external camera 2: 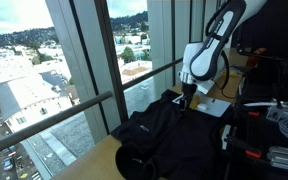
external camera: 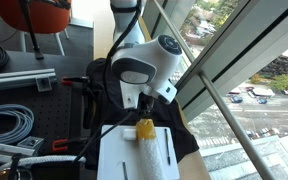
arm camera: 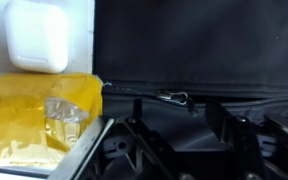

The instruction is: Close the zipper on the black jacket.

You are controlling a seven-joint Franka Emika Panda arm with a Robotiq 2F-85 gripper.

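Observation:
The black jacket (external camera 2: pixel 164 135) lies spread on the table by the window; it also shows in an exterior view (external camera: pixel 184 135) and fills the wrist view (arm camera: pixel 194 50). The zipper (arm camera: pixel 224 94) runs as a thin line across the wrist view, with its silvery pull (arm camera: pixel 174 97) near the middle. My gripper (arm camera: pixel 179 128) hangs just over the fabric, open, with the pull a little beyond the gap between the two fingers. Nothing is between the fingers. In both exterior views the gripper (external camera: pixel 144 100) (external camera 2: pixel 187 98) points down at the jacket's edge next to a white board.
A white board (external camera: pixel 149 155) (external camera 2: pixel 212 106) lies on the jacket and carries a yellow object (external camera: pixel 144 129) (arm camera: pixel 39 115) and a white case (arm camera: pixel 36 35). Window glass and railing (external camera 2: pixel 94 100) run alongside. Cables and equipment (external camera: pixel 9 115) lie on the other side.

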